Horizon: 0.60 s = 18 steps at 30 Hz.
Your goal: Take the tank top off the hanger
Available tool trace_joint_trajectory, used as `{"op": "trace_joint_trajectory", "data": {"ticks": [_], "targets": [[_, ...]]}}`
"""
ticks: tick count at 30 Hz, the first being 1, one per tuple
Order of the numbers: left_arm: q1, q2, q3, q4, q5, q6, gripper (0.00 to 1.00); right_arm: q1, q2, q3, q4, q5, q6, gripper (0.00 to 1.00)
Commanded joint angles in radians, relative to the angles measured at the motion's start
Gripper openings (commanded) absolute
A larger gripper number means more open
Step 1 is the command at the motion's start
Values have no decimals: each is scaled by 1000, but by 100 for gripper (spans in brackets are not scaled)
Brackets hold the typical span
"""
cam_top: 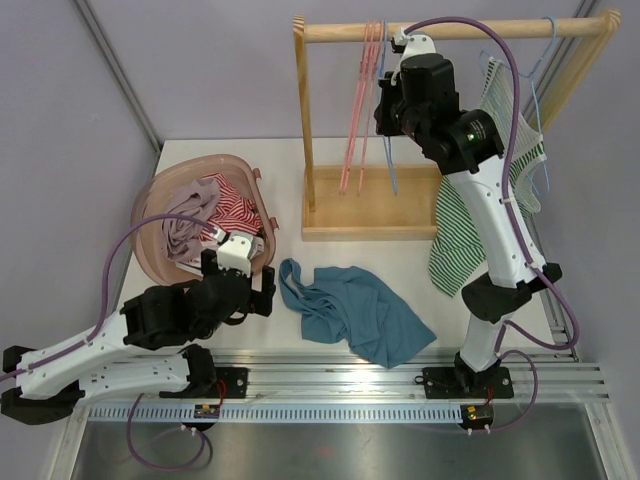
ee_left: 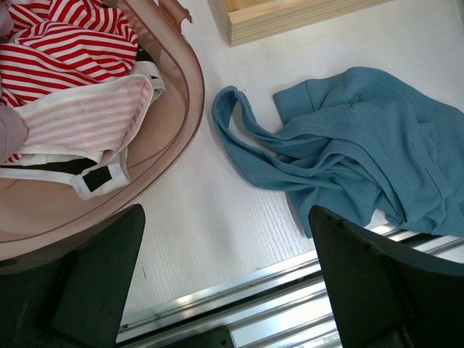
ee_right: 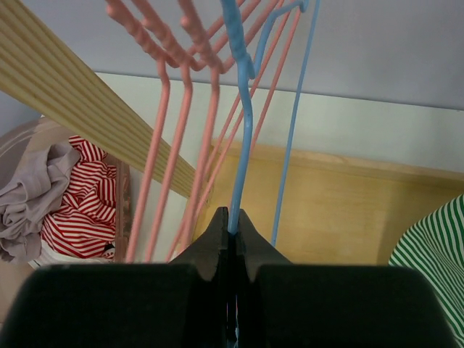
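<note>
Right fingers (ee_right: 212, 250) shown clamped on bare blue hanger (ee_right: 245, 138), hung from rail (cam_top: 340, 31). Left fingers (ee_left: 94, 283) apart, empty. Blue tank top (cam_top: 355, 312) laid on bench (cam_top: 400, 255), 6 o'clock from rail. Step judged: hanger release; right fingers to be parted next.

Bright, even light, soft shadows, glare on the metal rail (cam_top: 330, 368), right wrist foreground slightly blurred

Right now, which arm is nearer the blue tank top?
Left arm. Its open jaws hover just left of the tank top; the right arm is up at the rail, jaws shut on a blue hanger.
</note>
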Motion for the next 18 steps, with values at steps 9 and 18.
{"op": "trace_joint_trajectory", "data": {"ticks": [9, 18], "targets": [[-2, 11, -10, 87, 41, 16, 99, 12, -110, -164, 140, -30, 15, 1], [-26, 153, -32, 318, 136, 56, 99, 13, -264, -286, 149, -24, 2, 49]]}}
